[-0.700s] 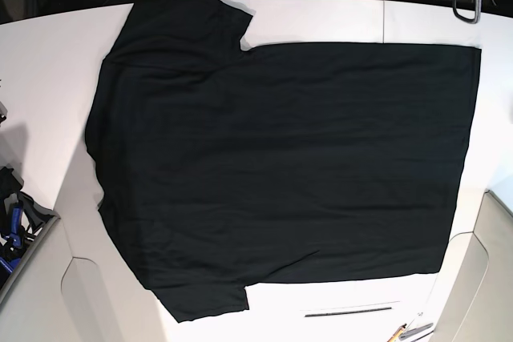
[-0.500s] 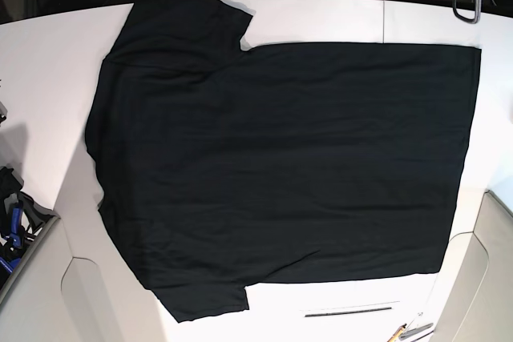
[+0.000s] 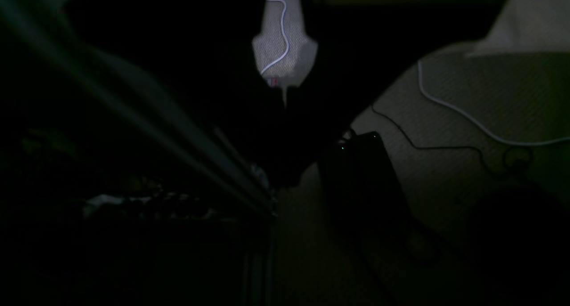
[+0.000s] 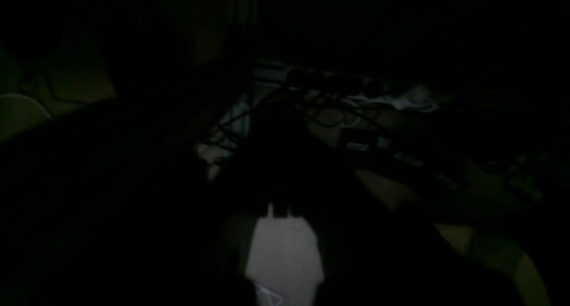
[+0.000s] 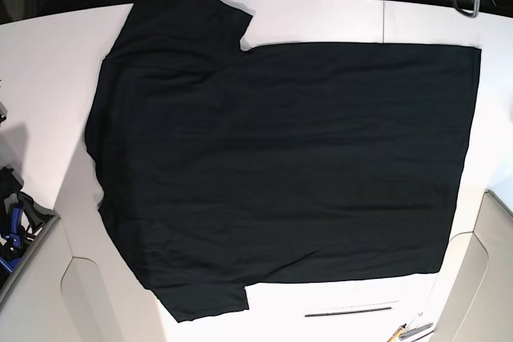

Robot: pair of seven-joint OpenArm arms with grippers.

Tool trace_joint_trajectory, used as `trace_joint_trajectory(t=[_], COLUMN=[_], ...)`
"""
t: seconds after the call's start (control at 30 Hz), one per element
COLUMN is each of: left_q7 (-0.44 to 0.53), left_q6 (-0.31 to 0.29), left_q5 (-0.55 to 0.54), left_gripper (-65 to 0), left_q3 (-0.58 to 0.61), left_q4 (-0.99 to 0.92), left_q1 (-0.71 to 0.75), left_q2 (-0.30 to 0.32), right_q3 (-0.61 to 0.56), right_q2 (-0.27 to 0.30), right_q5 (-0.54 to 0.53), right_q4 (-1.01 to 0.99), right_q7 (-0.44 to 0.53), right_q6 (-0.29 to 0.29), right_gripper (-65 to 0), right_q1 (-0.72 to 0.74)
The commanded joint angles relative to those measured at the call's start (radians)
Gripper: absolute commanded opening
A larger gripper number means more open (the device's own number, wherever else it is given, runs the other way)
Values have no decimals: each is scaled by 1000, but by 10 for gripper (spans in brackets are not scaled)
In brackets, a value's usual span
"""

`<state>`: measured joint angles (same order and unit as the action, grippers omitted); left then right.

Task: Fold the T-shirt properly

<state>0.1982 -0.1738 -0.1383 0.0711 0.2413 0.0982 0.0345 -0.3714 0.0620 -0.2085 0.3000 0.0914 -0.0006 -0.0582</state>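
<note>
The T-shirt (image 5: 280, 166) lies flat and unmoved since before, both grippers beyond its far edge, grip unreadable; folding hasn't begun.

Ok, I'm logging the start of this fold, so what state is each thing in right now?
T-shirt: spread flat on the table, unfolded, plain black side up, both sleeves out.
Table: white, carrying the shirt.
Left gripper: beyond the shirt's far edge.
Right gripper: beyond the far edge too.
</note>
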Motion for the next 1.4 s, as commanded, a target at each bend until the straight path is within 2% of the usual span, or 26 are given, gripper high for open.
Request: trace_joint_trajectory(t=[0.0,0.23,0.47,0.63,0.7,0.8,0.9,0.97,1.07,1.17,1.23,1.37], left_q7=[9,11,11,11,11,11,9,6,-3,-51,-74,-138], left_q6=[-6,-6,-6,-6,-6,-6,-14,-68,-193,-322,-374,-448], left_q5=[2,2,1,0,0,-19,-56,-68,-84,-141,-176,-203], left_gripper=[-650,-650,-650,-650,-650,-650,-650,-650,-650,-650,-650,-650], left_q3=[0,0,0,0,-3,-32,-82,-122,-187,-246,-277,-315], left_q4=[26,272,595,852,977,1162,1331,1433,1567,1659,1690,1696], left_q1=[29,232,480,671,755,875,984,1041,1095,1099,1091,1043], left_q2=[8,71,161,254,296,349,386,404,415,414,414,413], right_q3=[-1,-1,-1,0,13,69,168,241,345,443,510,647], right_q2=[18,121,243,350,391,438,456,456,455,451,426,334], right_q5=[3,3,3,3,3,3,3,-2,-71,-147,-183,-314], right_q4=[16,180,451,714,840,1044,1260,1403,1589,1708,1742,1725], right_q7=[6,7,6,6,6,5,-37,-66,-89,-112,-125,-181], right_q6=[-4,-4,-4,-9,-34,-77,-92,-93,-89,-89,-85,1], right_gripper=[-650,-650,-650,-650,-650,-650,-650,-650,-650,-650,-650,-650], right_q1=[-15,-141,-360,-561,-650,-787,-915,-987,-1054,-1059,-1040,-930])
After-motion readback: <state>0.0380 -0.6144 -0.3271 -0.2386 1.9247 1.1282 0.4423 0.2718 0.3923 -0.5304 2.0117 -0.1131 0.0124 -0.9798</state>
